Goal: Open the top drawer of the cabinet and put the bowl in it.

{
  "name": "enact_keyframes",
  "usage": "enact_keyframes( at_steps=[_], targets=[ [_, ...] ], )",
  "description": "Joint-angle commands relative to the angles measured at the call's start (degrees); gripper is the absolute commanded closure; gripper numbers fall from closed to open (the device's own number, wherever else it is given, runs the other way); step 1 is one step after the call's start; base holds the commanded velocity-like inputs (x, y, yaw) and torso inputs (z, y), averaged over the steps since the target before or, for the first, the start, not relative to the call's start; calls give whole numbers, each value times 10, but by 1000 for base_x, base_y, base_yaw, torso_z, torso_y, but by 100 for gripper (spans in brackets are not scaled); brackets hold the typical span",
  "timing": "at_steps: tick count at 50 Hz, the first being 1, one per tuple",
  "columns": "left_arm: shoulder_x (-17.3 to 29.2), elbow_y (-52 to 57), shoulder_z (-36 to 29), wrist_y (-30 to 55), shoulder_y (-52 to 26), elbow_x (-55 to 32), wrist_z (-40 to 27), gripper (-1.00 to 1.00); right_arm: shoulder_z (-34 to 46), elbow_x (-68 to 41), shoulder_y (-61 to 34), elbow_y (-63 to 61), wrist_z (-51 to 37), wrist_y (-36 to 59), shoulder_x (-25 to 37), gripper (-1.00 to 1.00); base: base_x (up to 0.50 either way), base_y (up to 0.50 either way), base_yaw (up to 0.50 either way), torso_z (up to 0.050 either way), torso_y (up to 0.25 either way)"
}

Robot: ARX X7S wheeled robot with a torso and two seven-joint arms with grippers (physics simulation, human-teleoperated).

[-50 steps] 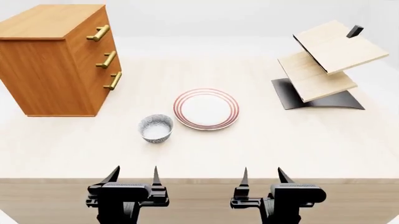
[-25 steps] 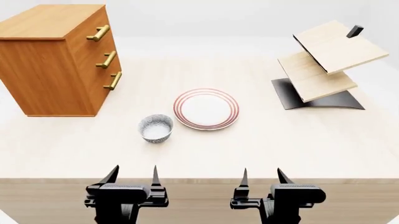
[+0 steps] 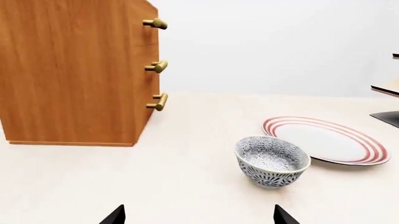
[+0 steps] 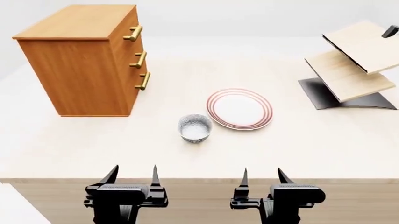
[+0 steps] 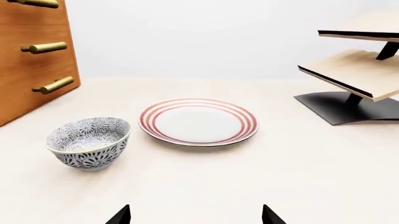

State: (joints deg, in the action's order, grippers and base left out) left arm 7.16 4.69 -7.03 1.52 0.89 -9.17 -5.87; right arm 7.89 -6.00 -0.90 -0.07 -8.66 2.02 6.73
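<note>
cabinet [image 4: 84,65]: far left on the table [image 4: 299,140], drawer fronts facing the robot's right; all three drawers look shut.
top drawer [image 4: 130,29]: closed, brass bar handle [image 4: 132,33] free, nothing near it.
bowl [image 4: 195,128]: upright on the table, just beside the red-ringed plate [image 4: 240,108], apart from the cabinet; looks empty.
left gripper [image 4: 133,176]: low at the near table edge, fingers apart, holding nothing, well apart from cabinet and bowl.
right gripper [image 4: 262,176]: same height, fingers apart, empty.
step in hand: shifting sideways to the left, arms held still, not yet reaching for the top handle; no contact yet.
how to do it well: left arm is nearer; bring the fingers in from the drawer-front side, straddle the bar mid-length, close, then pull straight out along the drawer's travel, not at an angle.
watch: pick the uppermost handle, not the two below; keep the arm's path clear of the bowl.
hedge: in the left wrist view handles show end-on, so bar gap is hard to judge.
boards on stand [image 4: 355,60]: far right, not involved.
</note>
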Motion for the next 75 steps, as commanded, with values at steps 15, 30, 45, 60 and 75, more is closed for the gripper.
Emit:
enact_keyframes(
  at_steps=[15,30,45,60,75],
  targets=[
    [10,0,-9,-5,-2,-14,-13,-100,13,-11,0,-2,-13,-2,10,-100,0,500,0,0,0],
    [16,7,-14,1,-5,-20,-22,-100,17,-20,-2,-10,-19,3,17,-100,0,500,0,0,0],
    [23,-4,22,19,-60,-33,-58,-100,11,-30,0,-35,-31,3,27,-100,2,186,0,0,0],
    [167,-669,131,-162,-606,103,-268,-100,-86,-145,-266,-476,-64,454,169,-100,0,0,0,0,0],
    [202,-797,108,-117,-689,101,-310,-100,102,5,-894,393,41,231,137,-100,0,0,0,0,0]
  ],
)
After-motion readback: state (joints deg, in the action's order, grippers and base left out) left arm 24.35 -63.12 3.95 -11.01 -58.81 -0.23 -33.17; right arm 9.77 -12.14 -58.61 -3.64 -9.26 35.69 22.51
